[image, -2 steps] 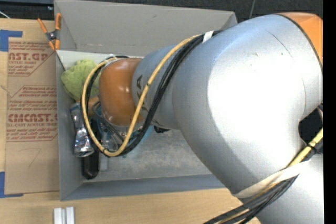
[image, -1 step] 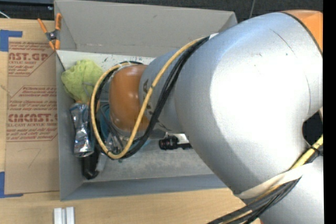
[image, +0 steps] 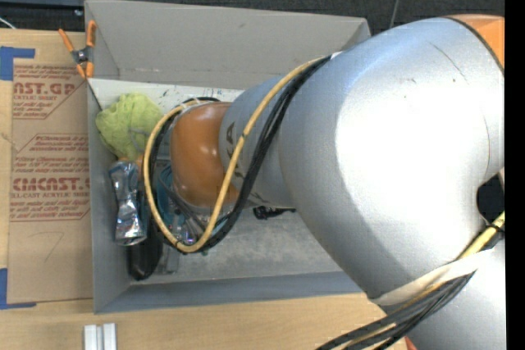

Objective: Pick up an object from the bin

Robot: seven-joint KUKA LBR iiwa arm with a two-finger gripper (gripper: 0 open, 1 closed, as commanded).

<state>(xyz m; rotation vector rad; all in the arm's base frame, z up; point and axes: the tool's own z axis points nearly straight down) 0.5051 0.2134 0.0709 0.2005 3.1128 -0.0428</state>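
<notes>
Nearest the wrist: a crinkled silver foil packet [image: 127, 205], lying lengthwise along the left wall of the grey metal bin [image: 221, 41], in the lower-left part, just left of the cable loop and free on the floor. Just below it, in the lower-left corner, a dark, rounded black object [image: 144, 258], close against the packet's lower end. Above the packet, by the same wall and towards the upper-left corner, a crumpled yellow-green lump of cloth-like stuff [image: 127, 123], its right side crossed by the cable loop. Between cable and cover, a glimpse of something teal-blue [image: 166, 191], too hidden to name.

Low over the left half of the floor: the rounded orange wrist cover [image: 201, 156], ringed by a loop of yellow and black cables [image: 156, 176]. At the cover's lower end, bits of the gripper [image: 185, 230] showing through the loop, just right of the packet. Open or closed: cannot tell, masked by cover and cables. Directly beneath: likewise impossible to make out.

Right of the cover, a small black piece [image: 275, 211] over bare grey floor, at the arm's edge; loose or part of the arm, unclear.

Across the right and lower right, the broad silver arm [image: 394, 160], reaching in from the right and covering the bin's right side. Along the bottom, outside the bin, pale wooden desk [image: 246, 324].
</notes>
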